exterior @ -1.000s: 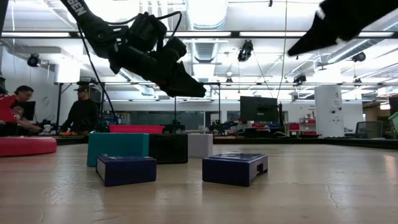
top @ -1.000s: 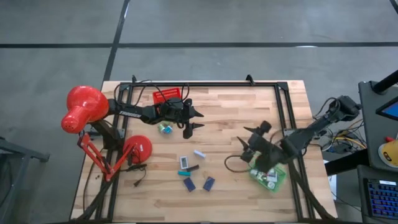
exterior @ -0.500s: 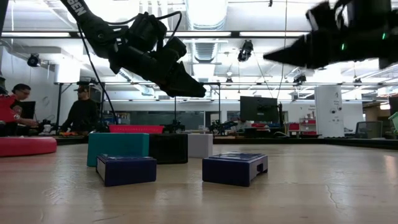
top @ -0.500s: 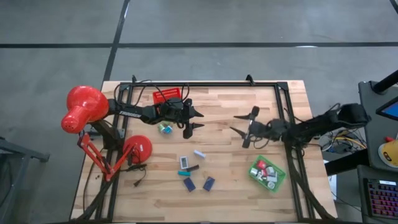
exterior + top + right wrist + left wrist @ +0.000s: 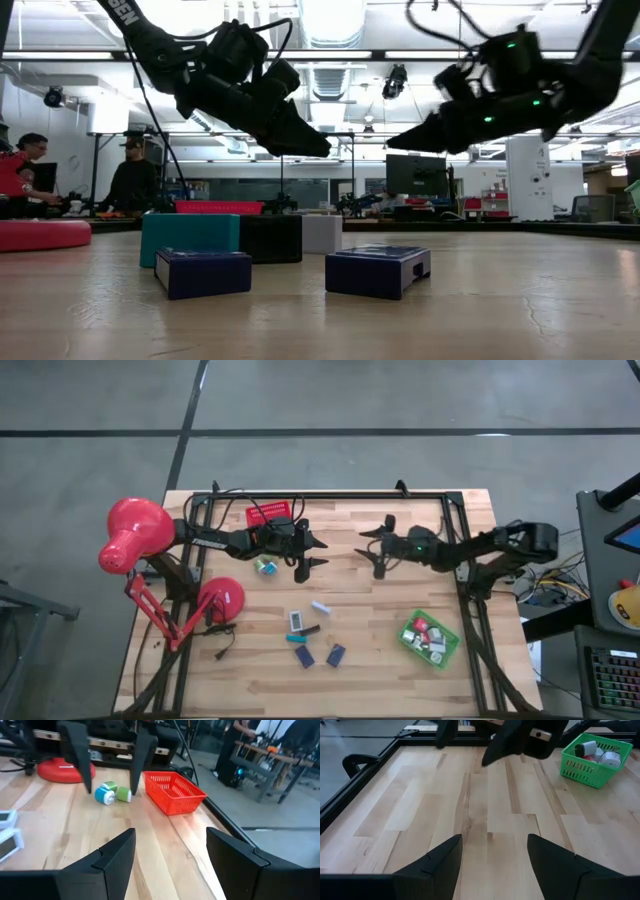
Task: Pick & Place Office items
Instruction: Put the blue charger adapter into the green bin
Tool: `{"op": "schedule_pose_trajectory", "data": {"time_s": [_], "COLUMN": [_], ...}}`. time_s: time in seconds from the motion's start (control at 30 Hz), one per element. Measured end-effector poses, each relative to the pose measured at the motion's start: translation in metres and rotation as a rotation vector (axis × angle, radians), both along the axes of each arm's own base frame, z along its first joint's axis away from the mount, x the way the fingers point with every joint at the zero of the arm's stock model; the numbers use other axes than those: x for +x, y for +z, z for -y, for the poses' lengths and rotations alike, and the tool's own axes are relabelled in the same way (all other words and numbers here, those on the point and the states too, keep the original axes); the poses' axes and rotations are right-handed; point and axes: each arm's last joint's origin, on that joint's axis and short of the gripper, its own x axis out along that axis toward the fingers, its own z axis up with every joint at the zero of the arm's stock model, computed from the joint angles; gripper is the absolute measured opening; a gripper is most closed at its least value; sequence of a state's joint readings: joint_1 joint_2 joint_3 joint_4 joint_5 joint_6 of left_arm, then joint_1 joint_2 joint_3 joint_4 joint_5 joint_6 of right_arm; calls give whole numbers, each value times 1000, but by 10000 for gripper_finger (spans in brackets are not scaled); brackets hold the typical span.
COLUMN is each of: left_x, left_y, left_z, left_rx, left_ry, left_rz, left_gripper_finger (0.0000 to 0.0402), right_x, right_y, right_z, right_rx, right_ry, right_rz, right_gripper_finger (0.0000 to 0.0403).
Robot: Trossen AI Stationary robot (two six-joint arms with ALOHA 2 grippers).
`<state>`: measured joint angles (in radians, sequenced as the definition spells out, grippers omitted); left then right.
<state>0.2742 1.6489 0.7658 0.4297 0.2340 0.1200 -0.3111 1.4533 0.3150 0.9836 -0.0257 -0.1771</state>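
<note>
Several small office items lie near the table's middle front: a white piece (image 5: 320, 606), a white-and-teal block (image 5: 298, 621), and two navy blocks (image 5: 304, 656) (image 5: 336, 654), which also show as navy blocks (image 5: 203, 272) (image 5: 378, 270) in the low view. A blue and a green roll (image 5: 264, 566) lie by my left gripper (image 5: 318, 555). It hovers open over the table's far middle, holding nothing. My right gripper (image 5: 372, 550) hovers open opposite it and points at it. Bare wood lies between the fingers of both, left gripper (image 5: 495, 865) and right gripper (image 5: 170, 865).
A red tray (image 5: 270, 513) stands at the far left-centre. A green tray (image 5: 431, 639) with small pieces stands at the near right. A red desk lamp (image 5: 135, 535) and its base (image 5: 222, 600) fill the left side. Black frame rails (image 5: 460, 550) run along the table's edges.
My right gripper has swung from above the green tray toward the table's far edge and left, sinking a little. It has turned and now points toward the table's left, facing my left gripper. Its fingers stay open.
</note>
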Motion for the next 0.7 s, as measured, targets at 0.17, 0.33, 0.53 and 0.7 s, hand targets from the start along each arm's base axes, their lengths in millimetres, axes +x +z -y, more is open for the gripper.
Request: {"op": "schedule_pose_trajectory", "data": {"time_s": [0.17,0.33,0.53,0.7], "left_x": [0,0,0,0], "left_y": [0,0,0,0], "left_z": [0,0,0,0], "left_rx": [0,-1,-1,-1], "left_ry": [0,0,0,0], "left_rz": [0,-4,-4,-4], "left_gripper_finger": [232,232,232,232], "right_x": [11,9,6,6], "right_y": [-1,1,0,-3], "right_z": [6,5,4,4], "right_rx": [51,9,31,33], "right_ry": [-15,-8,-12,-13], "right_rz": [7,3,4,-11], "right_gripper_finger": [230,221,219,219]}}
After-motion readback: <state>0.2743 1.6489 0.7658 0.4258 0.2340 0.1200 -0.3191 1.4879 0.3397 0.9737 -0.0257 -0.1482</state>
